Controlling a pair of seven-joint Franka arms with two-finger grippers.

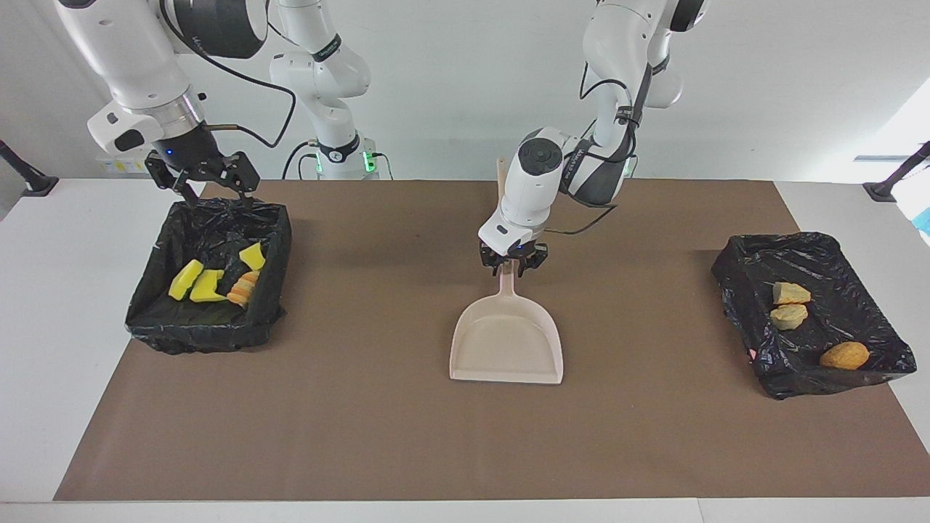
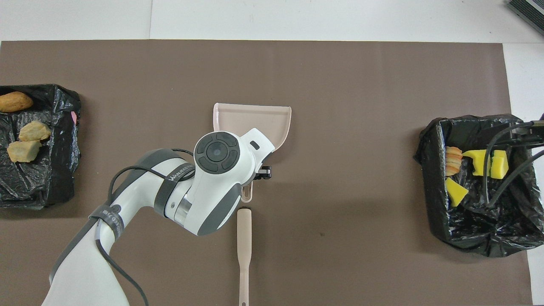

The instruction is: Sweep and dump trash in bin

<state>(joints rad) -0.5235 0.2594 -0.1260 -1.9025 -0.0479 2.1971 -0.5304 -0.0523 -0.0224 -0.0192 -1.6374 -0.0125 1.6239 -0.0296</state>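
Note:
All the trash lies in two black-lined bins. The bin [image 1: 149,309] at the right arm's end holds yellow sponge chunks [image 1: 207,285] and a tan-orange lump [image 1: 243,289]; they also show in the overhead view [image 2: 480,161]. The bin [image 1: 879,356] at the left arm's end holds three tan bread-like lumps [image 1: 790,305], also seen from overhead [image 2: 29,138]. My left gripper [image 1: 513,266] is opening at the handle of the beige dustpan [image 1: 506,341], which lies flat at mid-table. My right gripper [image 1: 211,187] is open and empty high above the sponge bin.
A beige brush handle [image 2: 243,242] lies on the brown mat [image 1: 363,407], nearer to the robots than the dustpan [image 2: 272,119] and in line with its handle. White table shows at both ends of the mat.

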